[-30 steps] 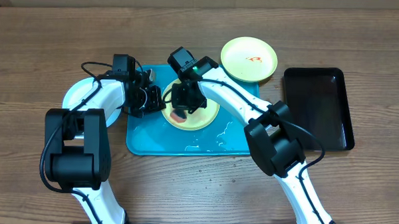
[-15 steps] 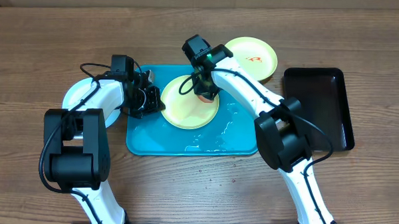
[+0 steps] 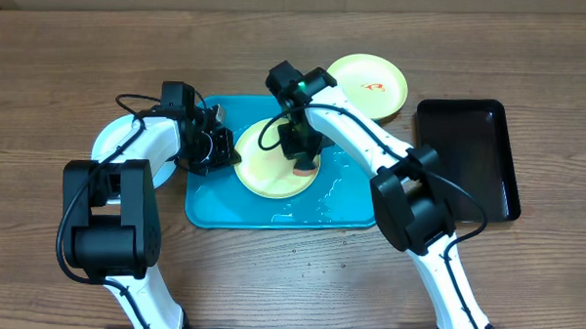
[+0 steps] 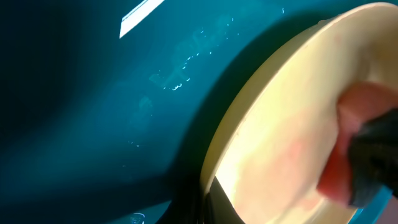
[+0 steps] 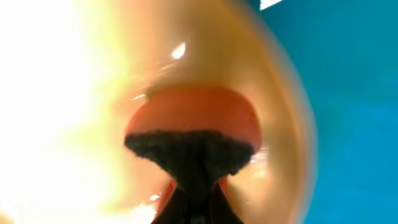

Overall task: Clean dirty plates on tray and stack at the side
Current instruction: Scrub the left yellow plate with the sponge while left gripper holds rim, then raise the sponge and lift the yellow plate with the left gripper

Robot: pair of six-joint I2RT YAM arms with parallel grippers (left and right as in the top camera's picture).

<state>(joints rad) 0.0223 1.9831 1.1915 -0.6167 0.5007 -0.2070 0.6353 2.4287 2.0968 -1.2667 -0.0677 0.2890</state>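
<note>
Plates lay in three places. The yellow-green plate [image 3: 261, 175] sat in the tray [image 3: 213, 206], and the left fingers [image 3: 222, 148] were closed on its rim. From the left wrist view, that plate [image 4: 280, 143] rose just past the fingers and filled the frame's right half, with wet tray floor [image 4: 93, 124] on the other side.

The right fingers [image 3: 301, 157] were pinched tight on a sponge [image 3: 302, 168] and pressed it onto the same plate, near the edge facing away from the left fingers. From the right wrist view, the sponge [image 5: 193, 118] showed an orange face below a dark scouring layer, held straight ahead of the fingers [image 5: 193, 199]. The plate [image 5: 62, 93] glared pale to one side and the tray [image 5: 354, 124] ran blue to the other.

A second yellow-green plate [image 3: 366, 86], marked with a red smear [image 3: 374, 87], lay beyond the right fingers at the tray's far corner. I could not tell whether it touched the tray rim. The light blue plate [image 3: 113, 139] lay behind the left fingers on the table [image 3: 82, 59], partly under the left arm.

A black tray [image 3: 466, 156] sat well apart from the right fingers, past the blue tray's edge. Water drops [image 3: 326, 190] glistened on the tray floor beside the sponge. The wooden table was bare toward its far edge.
</note>
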